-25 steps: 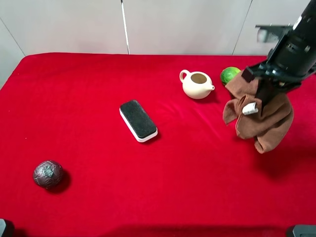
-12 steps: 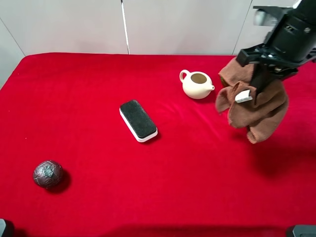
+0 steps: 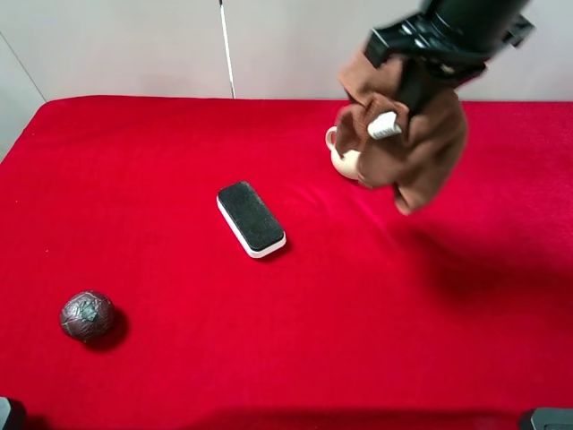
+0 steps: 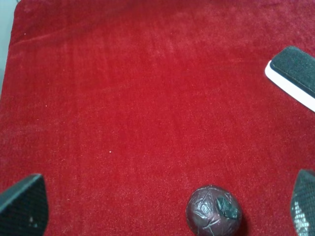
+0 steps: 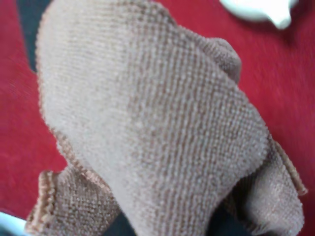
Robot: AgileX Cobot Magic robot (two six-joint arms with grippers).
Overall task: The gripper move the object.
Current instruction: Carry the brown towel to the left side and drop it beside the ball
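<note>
My right gripper is shut on a brown cloth and holds it high above the red table, over the cream teapot, which the cloth partly hides. In the right wrist view the cloth fills the frame, with the teapot's spout at the edge. My left gripper is open and empty, hovering above a dark foil-like ball. The ball lies at the table's front left.
A black and white eraser lies mid-table, left of the teapot; its end shows in the left wrist view. The red cloth-covered table ends at a white wall behind. The green object is hidden behind the cloth.
My right gripper has risen and moved left with the brown cloth, from the right side to over the teapot. The green object is now hidden.
</note>
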